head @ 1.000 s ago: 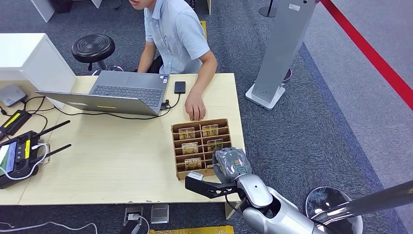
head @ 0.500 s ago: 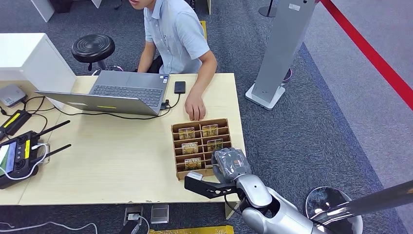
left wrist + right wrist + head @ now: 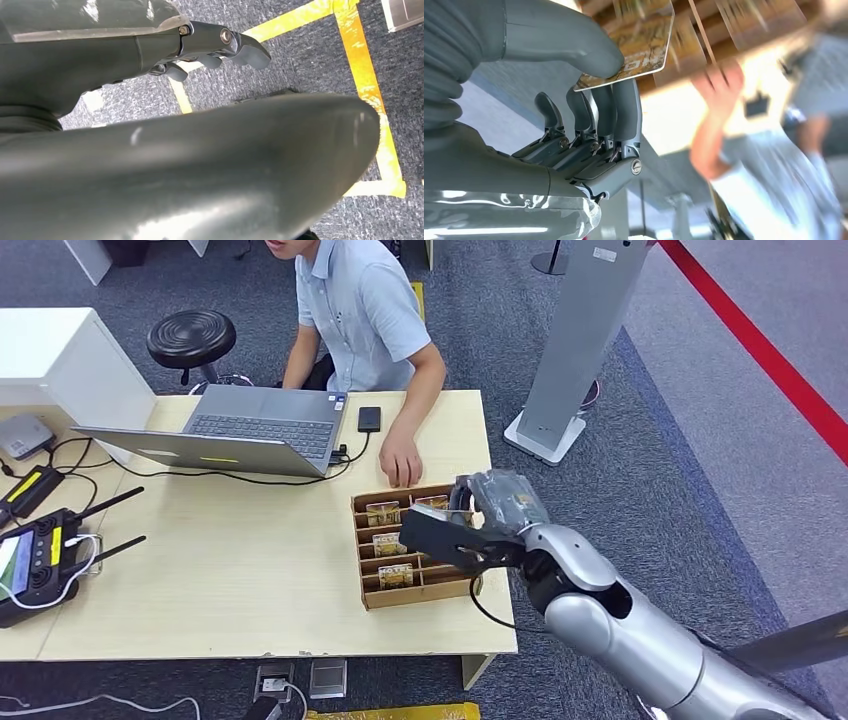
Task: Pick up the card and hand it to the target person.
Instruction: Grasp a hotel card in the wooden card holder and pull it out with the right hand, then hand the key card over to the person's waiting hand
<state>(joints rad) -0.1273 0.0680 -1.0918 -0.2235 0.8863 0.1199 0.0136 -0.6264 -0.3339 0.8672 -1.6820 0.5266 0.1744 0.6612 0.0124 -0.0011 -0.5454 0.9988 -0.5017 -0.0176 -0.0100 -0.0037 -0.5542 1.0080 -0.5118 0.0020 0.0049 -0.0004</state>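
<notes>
Right hand: my grey ribbed right hand (image 3: 574, 100) pinches the gold patterned card (image 3: 634, 45) between thumb and fingers, above the brown slotted cardboard tray (image 3: 372, 595).
Writing: "HOTEL" on cards in the tray.
Left hand: my dark left hand (image 3: 200, 47), fingers held open, holding nothing.
Person: their hand (image 3: 400, 462) rests on the table beside the tray.

The word "HOTEL" can be read on cards in the tray.

right hand (image 3: 497, 502) above card rack (image 3: 368, 592), person's hand (image 3: 401, 461) resting just beyond, bare tabletop (image 3: 240, 570) leftward
</notes>
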